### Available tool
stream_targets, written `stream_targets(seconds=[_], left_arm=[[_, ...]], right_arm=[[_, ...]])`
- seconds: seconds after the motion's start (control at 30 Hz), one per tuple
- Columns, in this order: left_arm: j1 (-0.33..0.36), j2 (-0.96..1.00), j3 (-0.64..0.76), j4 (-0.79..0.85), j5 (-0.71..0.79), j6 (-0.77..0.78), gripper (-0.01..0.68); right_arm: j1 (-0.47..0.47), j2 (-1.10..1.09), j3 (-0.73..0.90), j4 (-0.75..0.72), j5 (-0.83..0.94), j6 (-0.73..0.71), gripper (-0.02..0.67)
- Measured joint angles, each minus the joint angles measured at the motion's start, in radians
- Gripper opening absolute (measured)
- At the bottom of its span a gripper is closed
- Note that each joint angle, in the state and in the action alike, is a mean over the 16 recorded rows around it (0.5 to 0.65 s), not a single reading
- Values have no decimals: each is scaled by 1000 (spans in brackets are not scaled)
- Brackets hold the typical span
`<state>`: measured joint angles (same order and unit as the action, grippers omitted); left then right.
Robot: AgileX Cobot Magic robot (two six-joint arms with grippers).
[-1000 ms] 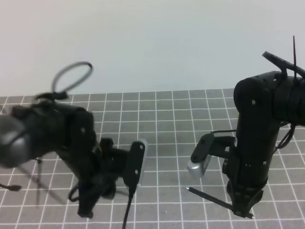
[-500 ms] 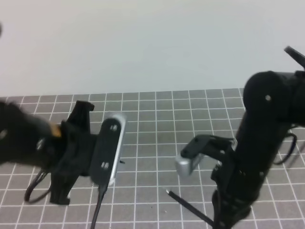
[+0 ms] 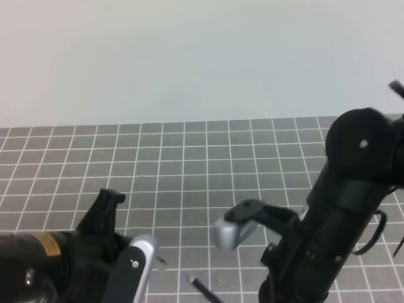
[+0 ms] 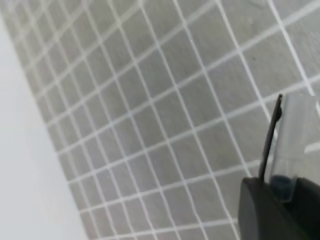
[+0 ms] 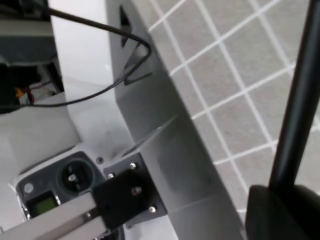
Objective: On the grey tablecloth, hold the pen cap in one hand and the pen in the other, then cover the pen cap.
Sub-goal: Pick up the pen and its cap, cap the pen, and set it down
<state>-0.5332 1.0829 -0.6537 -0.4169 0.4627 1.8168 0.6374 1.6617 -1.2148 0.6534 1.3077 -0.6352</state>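
Observation:
The grey tablecloth (image 3: 189,164) with its white grid fills the lower half of the exterior view. My right arm (image 3: 341,214) leans in from the right. My right gripper (image 5: 280,202) is shut on the pen (image 5: 300,100), a black shaft rising from its jaws. The pen's (image 3: 201,287) tip end shows near the bottom edge, pointing up-left. My left arm (image 3: 69,265) lies low at the bottom left. My left gripper (image 4: 280,192) is shut on the pen cap (image 4: 270,135), whose thin black clip sticks up over the cloth (image 4: 150,125). The jaws themselves are out of the exterior view.
A pale wall (image 3: 202,57) rises behind the cloth. Silver wrist cameras (image 3: 226,233) (image 3: 129,278) jut from both arms. Past the table edge (image 5: 165,130) the right wrist view shows a loose black cable (image 5: 100,30) and a grey device (image 5: 55,185) with a knob and a green display.
Both arms have dropped toward the front of the view. The right arm carried the pen leftward, so its tip now sits near bottom centre. The left arm swung down and left.

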Motion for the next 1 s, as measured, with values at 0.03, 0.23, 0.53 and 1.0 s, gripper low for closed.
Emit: stream_targets(seconds=[0.03,0.23,0.53,1.0], left_arm=[[-6,-3,8,-7,-11,9,43],[-37,-13,36,-40,-62,41,56],[-65,-14,38,-48,-74,45,64],[-142,-15,39,-48,-77,72,51]], right_arm=[[6,0,0,8,0,0,-3],[35,0,1,25,-1,7,-3],[45,0,0,7,-3,30,-2],[45,-1,0,-8,-42,37,-1]])
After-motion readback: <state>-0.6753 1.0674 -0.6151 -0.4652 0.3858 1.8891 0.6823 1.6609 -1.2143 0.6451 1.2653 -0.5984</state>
